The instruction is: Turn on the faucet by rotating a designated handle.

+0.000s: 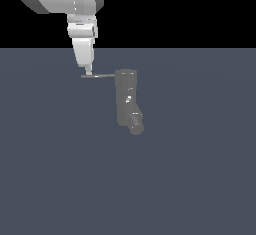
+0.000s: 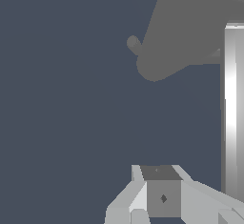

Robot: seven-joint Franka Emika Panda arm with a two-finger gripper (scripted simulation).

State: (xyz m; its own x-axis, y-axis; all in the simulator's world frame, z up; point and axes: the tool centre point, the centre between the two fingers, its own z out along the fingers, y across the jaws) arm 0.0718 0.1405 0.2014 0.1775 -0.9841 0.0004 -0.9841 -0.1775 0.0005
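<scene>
I count one faucet (image 1: 126,99) standing on the grey surface (image 1: 200,169). It has one handle (image 1: 98,76) and one spout (image 1: 136,122). There is one robot arm (image 1: 75,9) with one gripper (image 1: 88,72).

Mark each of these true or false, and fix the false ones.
1. The faucet stands on the grey floor. True.
2. The handle sticks out toward the exterior view's right. False: it points to that view's left.
3. The claw is at the handle's free end. True.
4. The spout sits at the faucet's top. False: it is at the bottom, angled outward.
5. The claw grips the faucet body. False: it is off to the side, at the handle.
</scene>
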